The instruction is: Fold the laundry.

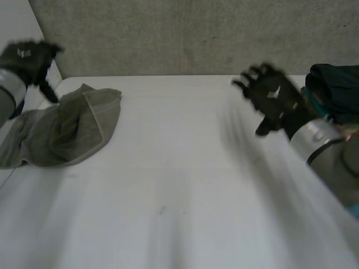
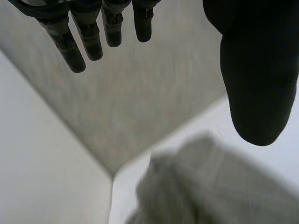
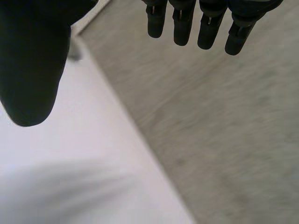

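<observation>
near surface: white surface (image 1: 168, 213) bare from 6 o'clock up to the middle
task thing: grey-green towel (image 1: 67, 126), crumpled, at 9 o'clock of the surface, its 8 o'clock end hanging over the surface edge
towel long axis: roughly 8 o'clock to 2 o'clock, hemmed corner at the 2 o'clock end
left hand: left hand (image 1: 28, 59) at 10 o'clock, raised above the towel's far edge, apart from it
key relation: towel lies at 5 o'clock from the left hand, close by; in the left wrist view the towel (image 2: 210, 186) sits under the thumb side
left fingers: fingers (image 2: 70, 51) straight and spread away from the thumb, holding nothing, touching nothing
right hand: right hand (image 1: 275, 98) at 2 o'clock, in the air, well apart from the towel
right fingers: fingers (image 3: 182, 28) straight, splayed, nothing in them
nearer hand: left, by a lot; judged the one to take the towel first
far: dark garment pile (image 1: 336, 84) at 3 o'clock just behind the right hand; grey wall (image 1: 185, 33) at 12 o'clock
progress: judged not started, towel unfolded and bunched
</observation>
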